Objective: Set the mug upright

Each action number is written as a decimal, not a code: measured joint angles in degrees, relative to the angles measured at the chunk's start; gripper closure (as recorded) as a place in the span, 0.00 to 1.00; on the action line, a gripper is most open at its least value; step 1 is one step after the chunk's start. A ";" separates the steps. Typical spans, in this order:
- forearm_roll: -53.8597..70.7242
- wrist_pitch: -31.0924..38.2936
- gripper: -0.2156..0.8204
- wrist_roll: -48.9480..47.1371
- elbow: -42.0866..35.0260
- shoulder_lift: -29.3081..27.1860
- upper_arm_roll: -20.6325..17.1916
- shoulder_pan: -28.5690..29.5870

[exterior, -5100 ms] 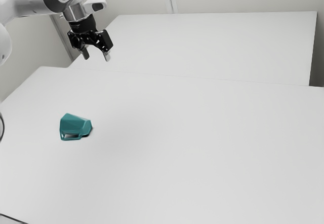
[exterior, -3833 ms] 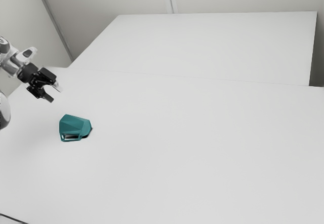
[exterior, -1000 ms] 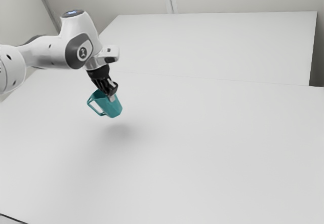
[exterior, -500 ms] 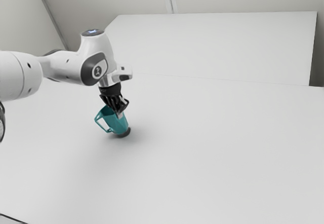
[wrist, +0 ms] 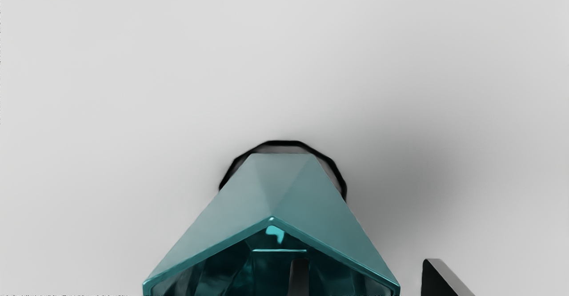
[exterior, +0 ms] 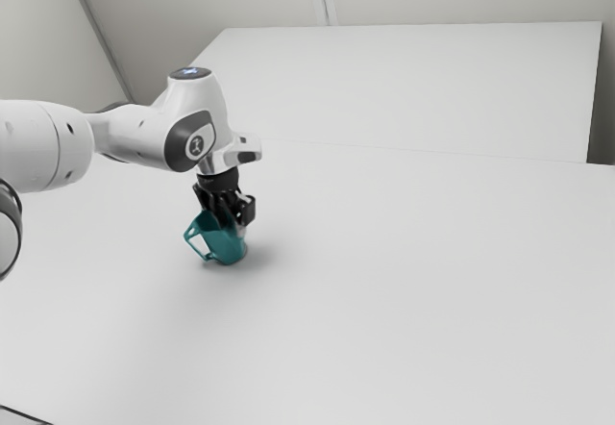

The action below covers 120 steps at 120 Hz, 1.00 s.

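While the tool point(exterior: 233, 225) points down over the teal mug point(exterior: 227, 247), its fingers stand apart with the near wall between them: one dips inside the mouth, the other hangs outside, a gap showing between it and the rim. Directly below the tool, the mug has its mouth up and its foot down at the worktop point(exterior: 384, 300); whether it leans a little, I cannot tell. Beyond the mug, the worktop spreads broadly toward the exterior view's right, giving wide room sideways from the tool, and its far edge lies well apart behind. A second pale surface point(exterior: 413, 84) rises past that edge. The exterior view gives the handle point(exterior: 195, 243), sticking out from the mug's side toward the exterior view's left. From the wrist view come the faceted inside, the angular rim, a dark ring point(wrist: 284, 143) around the foot and a soft shadow point(wrist: 413, 180) near the outer finger.
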 joint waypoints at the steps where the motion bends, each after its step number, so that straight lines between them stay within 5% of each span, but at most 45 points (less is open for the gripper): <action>1: 0.00 -0.01 0.57 -0.05 0.00 -0.05 -0.01 0.00; 18: -0.03 -0.72 0.40 -0.73 0.02 -3.22 -0.76 0.09; 41: -0.42 -4.67 0.28 -1.11 2.70 -7.44 -1.43 -0.08; 82: -3.63 -18.41 0.22 -1.47 25.04 -5.04 -1.12 0.10; 120: -4.62 -25.88 0.21 -1.67 28.01 -5.24 -0.99 0.04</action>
